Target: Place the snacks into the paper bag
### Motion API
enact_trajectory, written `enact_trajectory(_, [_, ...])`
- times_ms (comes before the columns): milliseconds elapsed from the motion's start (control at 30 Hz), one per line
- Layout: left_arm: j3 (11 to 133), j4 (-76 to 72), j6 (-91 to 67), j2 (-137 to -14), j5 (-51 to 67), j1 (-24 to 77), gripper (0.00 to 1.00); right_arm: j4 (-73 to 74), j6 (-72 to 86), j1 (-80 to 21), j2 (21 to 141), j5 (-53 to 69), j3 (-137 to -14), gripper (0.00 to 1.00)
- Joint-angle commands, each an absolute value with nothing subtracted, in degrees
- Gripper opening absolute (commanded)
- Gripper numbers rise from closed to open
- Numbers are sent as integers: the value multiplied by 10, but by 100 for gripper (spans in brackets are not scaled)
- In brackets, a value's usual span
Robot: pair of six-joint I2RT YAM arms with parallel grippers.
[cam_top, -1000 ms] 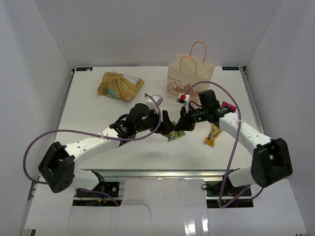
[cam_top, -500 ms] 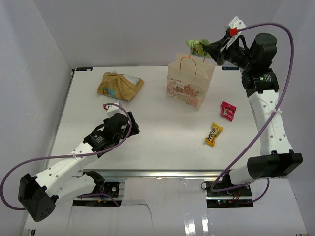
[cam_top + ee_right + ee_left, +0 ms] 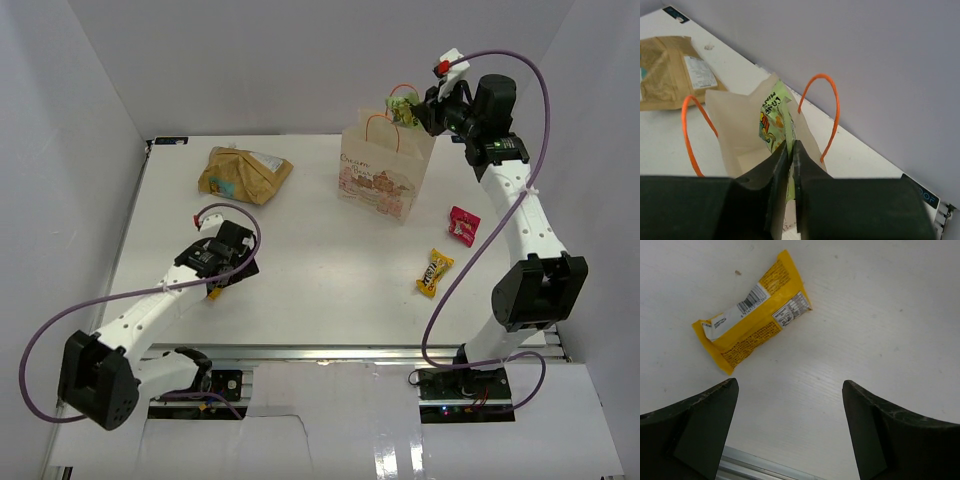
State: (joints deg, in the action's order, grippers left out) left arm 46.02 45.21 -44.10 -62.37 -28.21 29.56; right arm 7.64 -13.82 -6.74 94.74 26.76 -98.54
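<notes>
My right gripper [image 3: 418, 108] is shut on a green packet [image 3: 400, 104] and holds it just above the open mouth of the paper bag [image 3: 385, 172]. In the right wrist view the packet [image 3: 773, 116] hangs from the shut jaws [image 3: 791, 146] between the orange handles [image 3: 826, 107], over the bag's inside wall [image 3: 732, 131]. My left gripper [image 3: 222, 278] is open and empty at the near left, above a yellow bar [image 3: 751, 321], its fingers [image 3: 707, 410] clear of it. A second yellow bar [image 3: 434, 272], a red-pink packet [image 3: 463, 225] and the big tan-gold bag [image 3: 243, 173] lie on the table. No purple packet shows.
White walls enclose the table on the left, back and right. The table's near metal edge [image 3: 755, 471] runs close below my left gripper. The tan-gold bag [image 3: 665, 75] lies left of the paper bag.
My right gripper has carried the green packet from mid-table up over the bag's mouth and has lowered a little. My left arm has drawn back to the near left, over a yellow bar.
</notes>
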Motion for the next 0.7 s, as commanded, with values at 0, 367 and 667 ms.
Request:
enact_trajectory(0, [479,469,-425,-673,-235,264,95,59,-163,-65,933,255,-978,16])
enact_trajectory(367, [557,430,-302,-824,-274,211,94,93,-181,-32,851,337,-877,65])
enact_trajectory(667, [566,390,-157,-884,-190,149,77,127,-207,20,755,405,-754,69])
